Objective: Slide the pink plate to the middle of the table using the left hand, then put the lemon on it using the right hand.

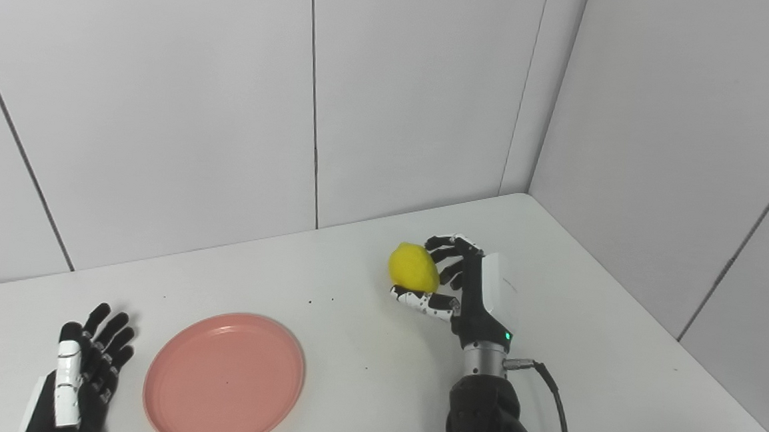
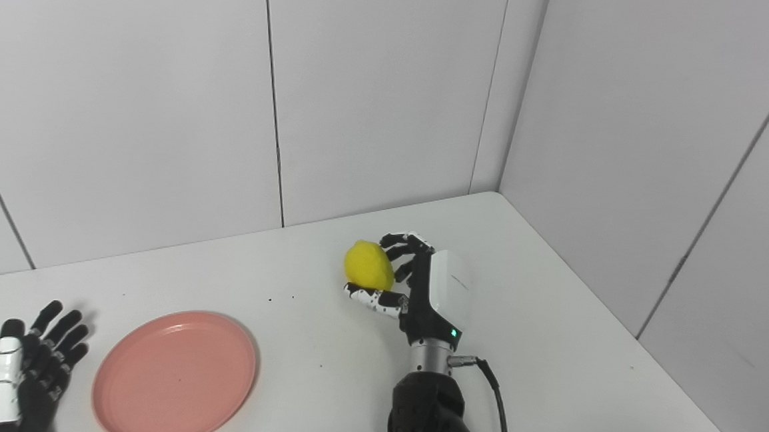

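Note:
A pink plate (image 1: 224,380) lies flat on the white table (image 1: 604,336), left of the middle and near the front edge. A yellow lemon (image 1: 413,267) is in my right hand (image 1: 467,288), further back and to the right of the plate. The fingers curl over the lemon and the thumb sits under it. I cannot tell whether the lemon is lifted off the table. My left hand (image 1: 85,368) is open and empty, palm facing inward, just left of the plate and not touching it.
White wall panels close the table at the back and on the right, meeting at the far right corner. A black cable (image 1: 557,400) runs from my right wrist. The table's front right edge shows at the lower right.

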Tool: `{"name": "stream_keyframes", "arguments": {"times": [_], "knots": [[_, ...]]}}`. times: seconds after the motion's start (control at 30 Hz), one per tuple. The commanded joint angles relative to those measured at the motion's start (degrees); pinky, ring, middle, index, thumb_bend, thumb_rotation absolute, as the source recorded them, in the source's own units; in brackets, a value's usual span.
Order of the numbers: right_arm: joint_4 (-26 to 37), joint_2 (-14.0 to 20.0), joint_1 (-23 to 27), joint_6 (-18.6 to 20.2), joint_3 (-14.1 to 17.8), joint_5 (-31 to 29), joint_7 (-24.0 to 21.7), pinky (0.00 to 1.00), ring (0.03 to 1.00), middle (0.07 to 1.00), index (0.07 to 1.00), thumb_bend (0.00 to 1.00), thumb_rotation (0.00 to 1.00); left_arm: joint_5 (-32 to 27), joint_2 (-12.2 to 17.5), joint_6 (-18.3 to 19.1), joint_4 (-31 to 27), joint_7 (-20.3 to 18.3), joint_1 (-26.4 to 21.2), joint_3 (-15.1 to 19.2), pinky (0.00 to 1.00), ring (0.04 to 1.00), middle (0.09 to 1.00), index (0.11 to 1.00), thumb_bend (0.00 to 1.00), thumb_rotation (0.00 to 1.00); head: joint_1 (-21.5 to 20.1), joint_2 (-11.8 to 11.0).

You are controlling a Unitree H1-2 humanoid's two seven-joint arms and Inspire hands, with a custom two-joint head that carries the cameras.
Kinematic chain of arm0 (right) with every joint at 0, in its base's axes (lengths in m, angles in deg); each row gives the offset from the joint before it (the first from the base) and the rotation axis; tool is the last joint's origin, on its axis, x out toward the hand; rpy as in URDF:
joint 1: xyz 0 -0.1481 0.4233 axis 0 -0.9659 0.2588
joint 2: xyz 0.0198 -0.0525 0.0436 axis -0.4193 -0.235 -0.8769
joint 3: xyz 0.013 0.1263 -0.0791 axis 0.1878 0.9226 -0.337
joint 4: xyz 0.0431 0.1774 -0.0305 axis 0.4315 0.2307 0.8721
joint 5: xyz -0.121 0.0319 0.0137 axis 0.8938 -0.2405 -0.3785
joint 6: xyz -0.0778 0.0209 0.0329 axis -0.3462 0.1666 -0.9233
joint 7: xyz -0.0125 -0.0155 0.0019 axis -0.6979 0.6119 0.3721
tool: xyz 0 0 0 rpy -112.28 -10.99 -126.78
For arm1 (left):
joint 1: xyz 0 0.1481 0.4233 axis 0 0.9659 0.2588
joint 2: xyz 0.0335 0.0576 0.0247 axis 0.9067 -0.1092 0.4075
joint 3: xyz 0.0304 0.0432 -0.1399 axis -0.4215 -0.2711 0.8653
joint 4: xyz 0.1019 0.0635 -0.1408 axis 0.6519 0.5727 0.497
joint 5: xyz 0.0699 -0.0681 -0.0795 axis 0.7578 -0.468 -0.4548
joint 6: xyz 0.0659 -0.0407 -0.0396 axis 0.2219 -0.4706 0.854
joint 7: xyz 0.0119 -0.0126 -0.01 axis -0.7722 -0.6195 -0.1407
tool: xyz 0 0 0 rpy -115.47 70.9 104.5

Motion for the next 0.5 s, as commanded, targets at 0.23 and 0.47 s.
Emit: {"name": "stream_keyframes", "arguments": {"times": [0.23, 0.47], "knots": [[-0.43, -0.76, 2.12, -6.61, -5.34, 2.07, -1.64, 0.3, 0.373, 0.466, 0.554, 0.51, 0.0, 1.01, -0.03, -3.71, 1.45, -0.63, -0.57, -0.56, 0.94, 0.921, 0.91, 0.909, 0.63, 1.0, 1.54, 0.33], [-1.03, -1.43, 2.4, -7.42, -8.84, 2.4, -3.66, 0.35, 0.386, 0.504, 0.531, 0.51, 0.0, 1.34, -0.34, -4.5, 1.69, -0.43, -0.47, -1.13, 0.93, 0.922, 0.916, 0.921, 0.61, 1.0, 4.19, 1.17]]}}
